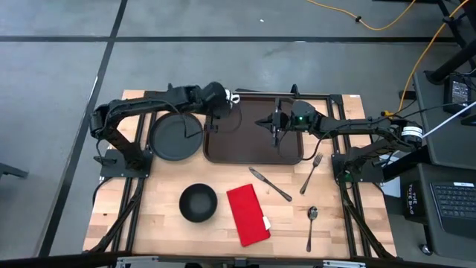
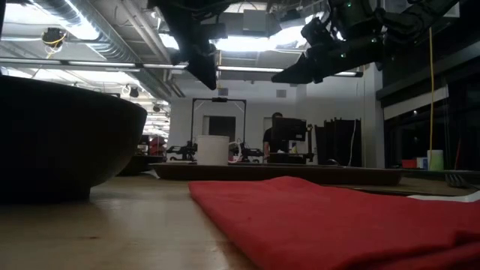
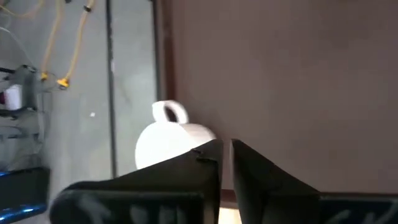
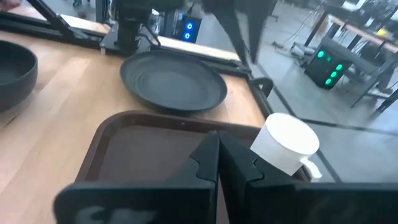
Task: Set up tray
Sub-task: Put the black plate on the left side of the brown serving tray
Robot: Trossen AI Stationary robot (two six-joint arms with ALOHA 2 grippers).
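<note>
High view: one tray [image 1: 253,145], one mug [image 1: 235,98], one fork [image 1: 311,173].

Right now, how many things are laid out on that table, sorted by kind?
Tray: 1
Plate: 1
Bowl: 1
Mug: 1
Napkin: 1
Knife: 1
Fork: 1
Spoon: 1
Total: 8

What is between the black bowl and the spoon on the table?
The red napkin lies between the black bowl and the spoon, with bare wood on either side. The high view shows it.
</note>
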